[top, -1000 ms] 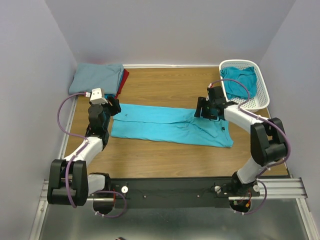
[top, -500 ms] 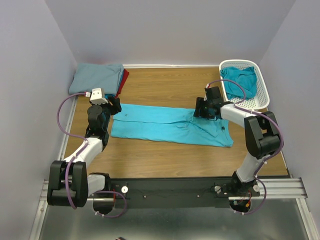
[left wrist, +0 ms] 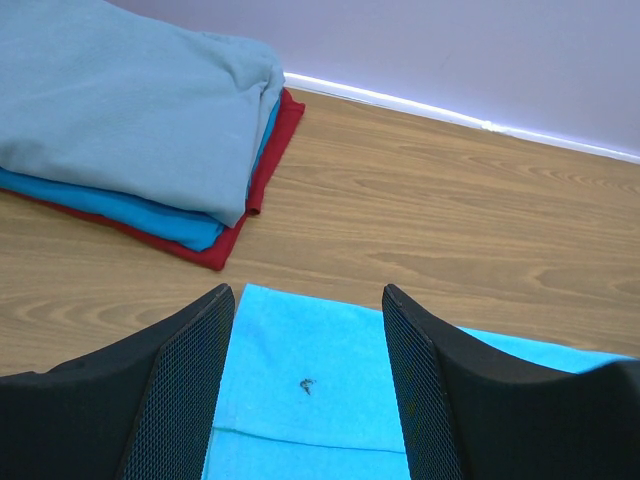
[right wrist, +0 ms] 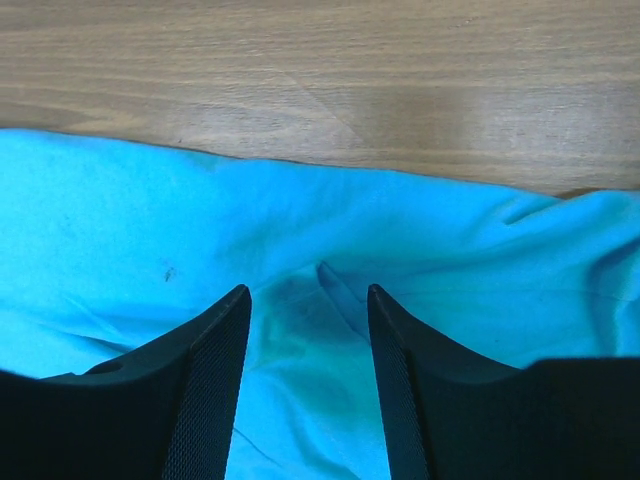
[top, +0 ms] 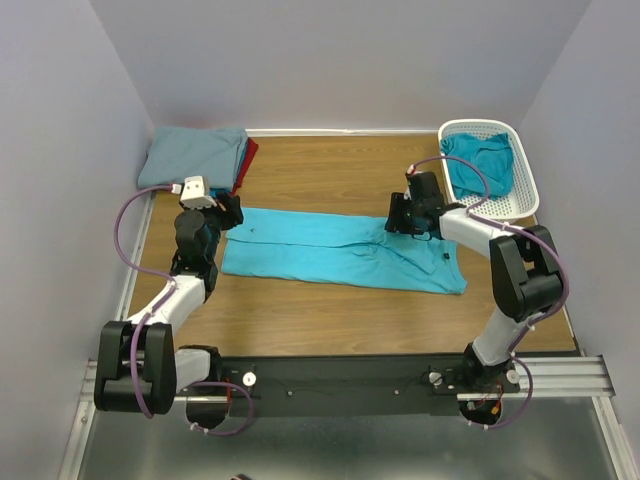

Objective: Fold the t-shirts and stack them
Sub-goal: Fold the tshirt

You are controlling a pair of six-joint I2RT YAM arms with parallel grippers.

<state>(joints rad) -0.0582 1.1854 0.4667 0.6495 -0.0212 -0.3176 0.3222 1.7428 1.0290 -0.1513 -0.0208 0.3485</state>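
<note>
A bright turquoise t-shirt (top: 330,250) lies folded into a long band across the middle of the table. My left gripper (top: 228,212) hovers open over its far left corner; in the left wrist view that gripper (left wrist: 308,292) straddles the cloth's edge (left wrist: 300,345) with nothing pinched. My right gripper (top: 402,222) is down on the band's far edge toward the right. In the right wrist view that gripper (right wrist: 308,292) is open, and a raised wrinkle of the turquoise cloth (right wrist: 120,220) lies between its jaws.
A stack of folded t-shirts (top: 195,152) sits in the back left corner, grey-blue (left wrist: 120,100) on top, blue (left wrist: 190,230) and red (left wrist: 285,120) beneath. A white lattice basket (top: 478,125) at the back right holds a teal shirt (top: 482,162). Walls close in on three sides.
My right gripper has shifted slightly left and toward the back over the shirt's far edge, its elbow swinging inward. The left arm and the shirt have stayed put.
</note>
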